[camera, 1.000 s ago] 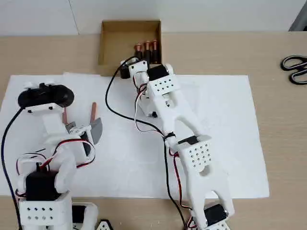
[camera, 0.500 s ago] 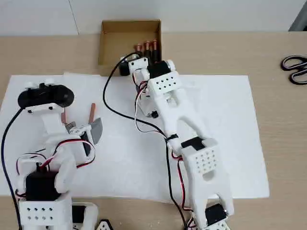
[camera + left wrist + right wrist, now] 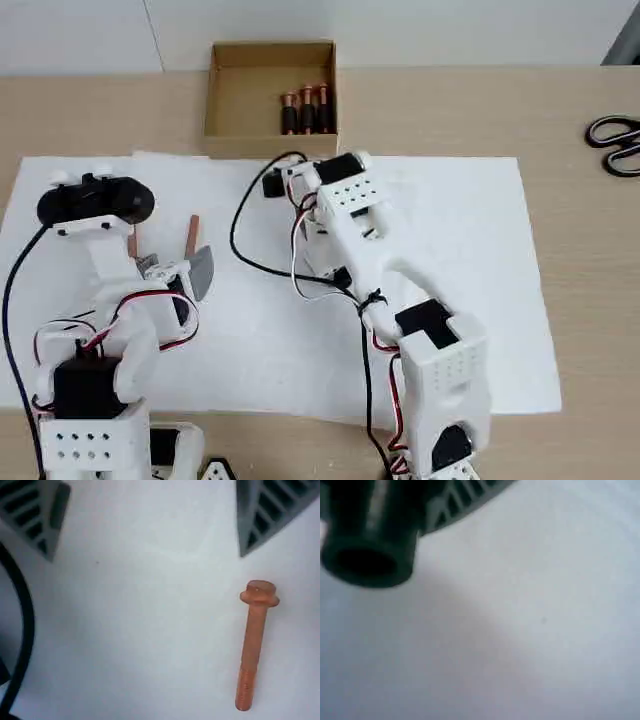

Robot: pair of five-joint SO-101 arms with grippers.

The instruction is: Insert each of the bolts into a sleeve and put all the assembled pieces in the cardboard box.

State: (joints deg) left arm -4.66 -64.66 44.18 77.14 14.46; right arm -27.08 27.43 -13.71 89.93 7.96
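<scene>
Bolt point(image 3: 254, 645) of copper colour lies flat on the white paper point(image 3: 150, 645), just beside one fingertip of the left gripper point(image 3: 145, 545) and outside the gap. The jaws of this gripper stand wide apart and hold nothing. In the high view a second bolt point(image 3: 133, 240) lies near the same gripper, on its other side.

The right gripper point(image 3: 278, 182) hangs over the paper just in front of the cardboard box point(image 3: 270, 48). It is closed on a black sleeve point(image 3: 367, 547), whose hollow end looks empty. Inside the box three assembled pieces point(image 3: 305, 110) lie side by side near one wall. Scissors point(image 3: 615, 140) rest on the table point(image 3: 560, 100), well apart from the work.

I judge the task to be more than half done, with two bolts loose. The step in hand seems to be the next assembly: the sleeve is ready, and the bolt is not yet picked. The next move calls for the left gripper to shift sideways until the shank is between its fingers. It must then go down and close near the head, so that the threaded end is free for the bore.
</scene>
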